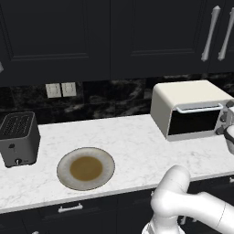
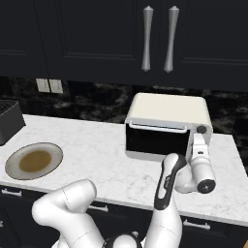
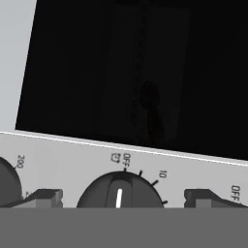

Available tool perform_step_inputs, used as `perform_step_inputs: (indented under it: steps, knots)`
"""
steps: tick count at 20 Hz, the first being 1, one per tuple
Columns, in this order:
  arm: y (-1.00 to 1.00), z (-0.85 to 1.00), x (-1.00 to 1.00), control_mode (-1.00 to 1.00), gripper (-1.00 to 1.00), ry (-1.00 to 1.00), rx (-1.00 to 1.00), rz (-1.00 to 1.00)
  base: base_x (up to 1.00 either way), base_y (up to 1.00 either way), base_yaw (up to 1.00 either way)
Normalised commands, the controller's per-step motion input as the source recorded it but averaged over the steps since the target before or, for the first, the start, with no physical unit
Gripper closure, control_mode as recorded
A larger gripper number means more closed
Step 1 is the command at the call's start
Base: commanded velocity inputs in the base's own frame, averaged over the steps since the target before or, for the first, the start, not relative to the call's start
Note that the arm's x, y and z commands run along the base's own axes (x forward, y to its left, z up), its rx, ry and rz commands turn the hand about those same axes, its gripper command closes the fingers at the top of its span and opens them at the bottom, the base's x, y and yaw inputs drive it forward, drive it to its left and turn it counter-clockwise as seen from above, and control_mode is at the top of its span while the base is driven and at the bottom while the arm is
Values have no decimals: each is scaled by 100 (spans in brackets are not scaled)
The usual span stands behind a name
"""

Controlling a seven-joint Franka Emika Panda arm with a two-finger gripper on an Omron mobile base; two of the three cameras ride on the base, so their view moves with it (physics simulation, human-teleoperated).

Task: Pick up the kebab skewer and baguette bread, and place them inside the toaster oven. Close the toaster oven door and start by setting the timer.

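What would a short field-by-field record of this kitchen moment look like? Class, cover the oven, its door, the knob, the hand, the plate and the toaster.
oven: cream box at the back of the counter
door: shut, bar handle along its top
knob: white pointer just under the OFF mark
hand: open, one fingertip on each side of the knob, not yet gripping it
plate: bare, brown centre, left of the oven
toaster: dark grey, far left of the counter
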Motion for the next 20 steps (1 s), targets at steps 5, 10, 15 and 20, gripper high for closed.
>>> perform_step_inputs:
  steps: [5,10,15,20]
  knots:
    - [0,0,0,-100,-100,0,0,0,0,0,0]
    - [0,0,0,-100,-100,0,0,0,0,0,0]
    - [0,0,1,-100,100,0,0,0,0,0,0]
    - [0,0,0,-100,100,-1,1,-1,0,0,0]
